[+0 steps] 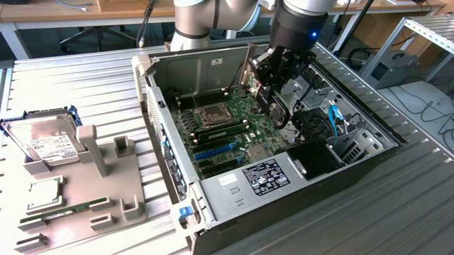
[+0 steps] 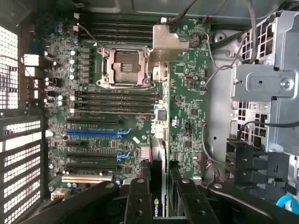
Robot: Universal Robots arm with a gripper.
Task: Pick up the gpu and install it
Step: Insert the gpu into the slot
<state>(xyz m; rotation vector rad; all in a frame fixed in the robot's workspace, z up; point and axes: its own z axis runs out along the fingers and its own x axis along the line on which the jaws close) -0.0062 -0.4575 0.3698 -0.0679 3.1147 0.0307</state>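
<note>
Exterior view: the gpu [image 1: 275,109] hangs inside the open computer case [image 1: 369,154], pinched at its upper edge by the jaws and clear of the motherboard [image 1: 230,114], over the side of the board nearest the drive cage [image 1: 347,143]. Its long axis runs roughly level over the board, from the far case wall toward the near side, leaning a little to the exterior view's right, with one broad face toward the camera. The hard drive [image 1: 46,141] rests in its holder on the table [image 1: 85,79], well apart.

Wrist view: the card shows edge-on as a narrow dark strip between the two fingers [image 2: 138,198], which are closed on its faces. It lies roughly level over the board, crosswise to the blue expansion slot [image 2: 96,132] and beside the CPU socket [image 2: 125,67].

To seat it well, I judge the contact edge must be turned parallel with a long slot. It should then go down straight, without twisting in the grip and clear of the loose cables [image 2: 210,51].
</note>
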